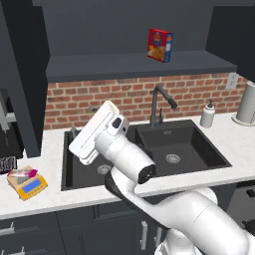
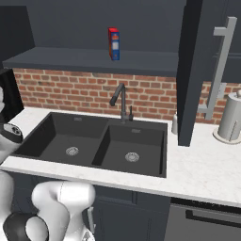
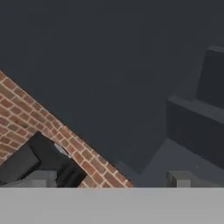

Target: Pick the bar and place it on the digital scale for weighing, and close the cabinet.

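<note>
You have 1 bar (image 1: pixel 22 173), pink and white, lying flat on top of the 1 digital scale (image 1: pixel 28 185), which sits on the white counter (image 1: pixel 50 194) at the far left of the left base view, to the left of the sink (image 1: pixel 144 149). The scale's blue display faces the front edge.

The sink has 2 basins with 1 dark faucet (image 1: pixel 158 102) behind the divider. On the open shelf of the cabinet (image 1: pixel 124 62) above the brick wall (image 1: pixel 99 97) stands 1 red and blue box (image 1: pixel 160 45), upright. In the right base view you see 1 cabinet door (image 2: pixel 193 70) swung out toward you, edge on, with 1 long silver handle (image 2: pixel 219 66) just to its right. 1 white bottle (image 1: pixel 207 115) and 1 paper towel roll (image 1: pixel 246 103) stand on the counter right of the sink.

Your gripper (image 3: pixel 111 178) is raised over the left basin, pointing toward the wall and cabinet underside. In the hand view its 2 fingertips (image 3: pixel 179 178) stand wide apart with nothing between them.
</note>
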Robot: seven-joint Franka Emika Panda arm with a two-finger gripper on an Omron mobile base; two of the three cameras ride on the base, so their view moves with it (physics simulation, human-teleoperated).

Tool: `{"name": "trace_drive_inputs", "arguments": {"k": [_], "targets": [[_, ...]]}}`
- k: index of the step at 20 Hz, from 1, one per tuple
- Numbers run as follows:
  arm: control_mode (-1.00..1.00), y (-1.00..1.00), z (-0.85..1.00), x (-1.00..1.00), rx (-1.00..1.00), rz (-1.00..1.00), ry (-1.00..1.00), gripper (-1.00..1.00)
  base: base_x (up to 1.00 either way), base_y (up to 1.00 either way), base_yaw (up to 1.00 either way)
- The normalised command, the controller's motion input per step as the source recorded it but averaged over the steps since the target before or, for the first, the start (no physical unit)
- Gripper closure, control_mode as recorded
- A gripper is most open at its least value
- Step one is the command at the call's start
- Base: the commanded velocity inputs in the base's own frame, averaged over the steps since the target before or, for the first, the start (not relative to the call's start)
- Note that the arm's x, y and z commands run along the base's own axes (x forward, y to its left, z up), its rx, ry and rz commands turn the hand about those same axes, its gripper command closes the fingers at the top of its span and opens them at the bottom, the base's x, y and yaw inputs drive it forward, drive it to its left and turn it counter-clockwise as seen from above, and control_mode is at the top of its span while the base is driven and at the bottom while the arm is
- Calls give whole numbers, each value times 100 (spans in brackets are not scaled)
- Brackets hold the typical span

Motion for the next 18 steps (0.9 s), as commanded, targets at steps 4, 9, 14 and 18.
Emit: {"name": "trace_drive_inputs", "arguments": {"k": [4,9,14,18], "targets": [[-100,-68,91,-39,1,-17,-33,-100,0,0,0],[-100,-79,72,-27,0,-2,-19,-100,0,0,0],[-100,-98,52,-27,2,0,-16,-100,0,0,0],[-100,-99,35,-25,31,0,-27,-100,0,0,0]]}}
